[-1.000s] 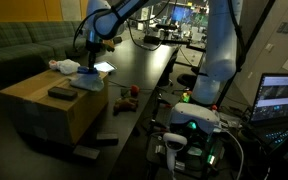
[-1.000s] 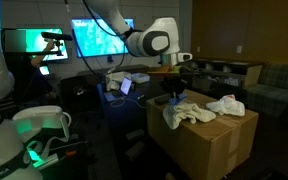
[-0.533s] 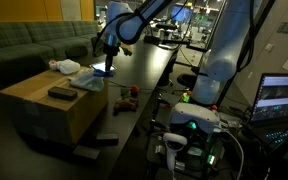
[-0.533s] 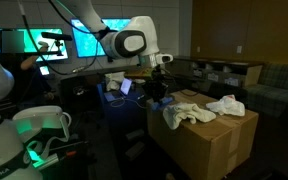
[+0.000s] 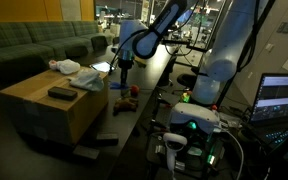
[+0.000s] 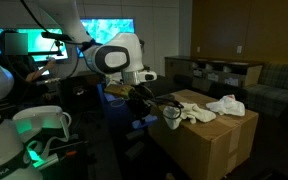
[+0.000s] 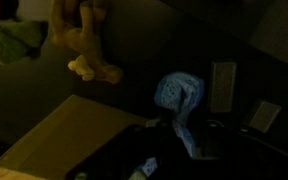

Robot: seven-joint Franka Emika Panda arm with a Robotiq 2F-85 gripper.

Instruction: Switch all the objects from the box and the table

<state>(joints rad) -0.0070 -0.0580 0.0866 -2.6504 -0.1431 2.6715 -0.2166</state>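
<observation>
1. In an exterior view: cube-like tan cardboard box [image 5: 44,112], matte, on the long black table [image 5: 154,62]. Crumpled white cloth rags [image 5: 72,68] and a dark flat block [image 5: 61,93] lie on its top. Small red ball [image 5: 134,91] sits on the table near the box. Gripper [image 5: 124,66] hangs over the table just off the box edge; its load is too small to tell here. Green sofa [image 5: 24,45] behind, room dim
2. In an exterior view: gripper [image 6: 144,100] beside the box [image 6: 209,140], level with its top; rags [image 6: 227,104] draped at the near edge. Glowing teal screens [image 6: 109,30] behind
3. Wrist view: blue item [image 7: 177,93], soft and crumpled, its tail running into the gripper; jaws drawn nearly together on it, tips lost in shadow. Box corner [image 7: 74,135] lower left. Two flat rectangular blocks [image 7: 224,85] lie on the smooth dark table, a tan lumpy thing [image 7: 84,45] further off
</observation>
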